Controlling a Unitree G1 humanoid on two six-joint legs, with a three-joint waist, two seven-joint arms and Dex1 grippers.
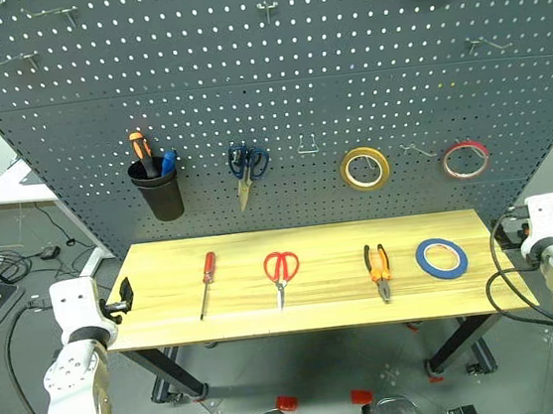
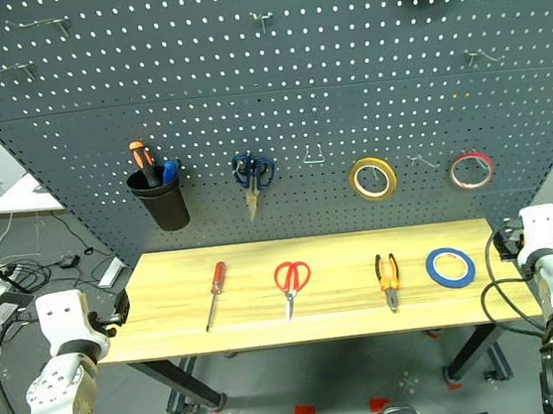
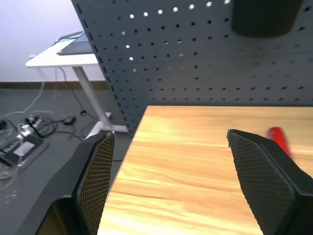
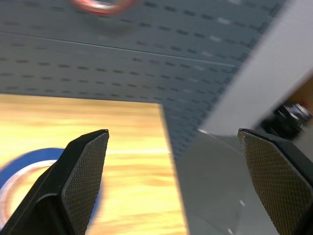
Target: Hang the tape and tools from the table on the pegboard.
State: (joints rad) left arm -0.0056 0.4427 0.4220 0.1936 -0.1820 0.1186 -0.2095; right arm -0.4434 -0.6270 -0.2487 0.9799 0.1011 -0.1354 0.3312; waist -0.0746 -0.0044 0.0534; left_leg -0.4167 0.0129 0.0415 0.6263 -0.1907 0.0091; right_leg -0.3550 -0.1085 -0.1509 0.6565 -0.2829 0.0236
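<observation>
nearest me, the two arms hang off either end of the long light wood-grain counter, neither over it. the left pincer stands wide with nothing between its two black fingers, off the counter's left end; the right pincer is spread just as wide and empty, off the right end.

on the counter four things lie in a row from left to right, well apart. the slim red-handled screwdriver lies with its long axis running roughly twelve to six, handle at the far end, tip nearer; from the left pincer it sits off to the right, and that arm is the nearer one to it. next come the red-handled scissors with steel blades, loops far, blades pointing to six. then the small orange-and-black-handled pliers, handles far, nose toward six. last is the flat blue ring of tape, lying flat near the right end, at about eleven o'clock from the right pincer; the right arm is plainly nearer.

behind stands the large dark grey perforated metal pegboard, with bare metal hooks among a black cup, blue-handled scissors and other rolls. to my eye nothing is hung yet; either arm must first swing inward.
</observation>
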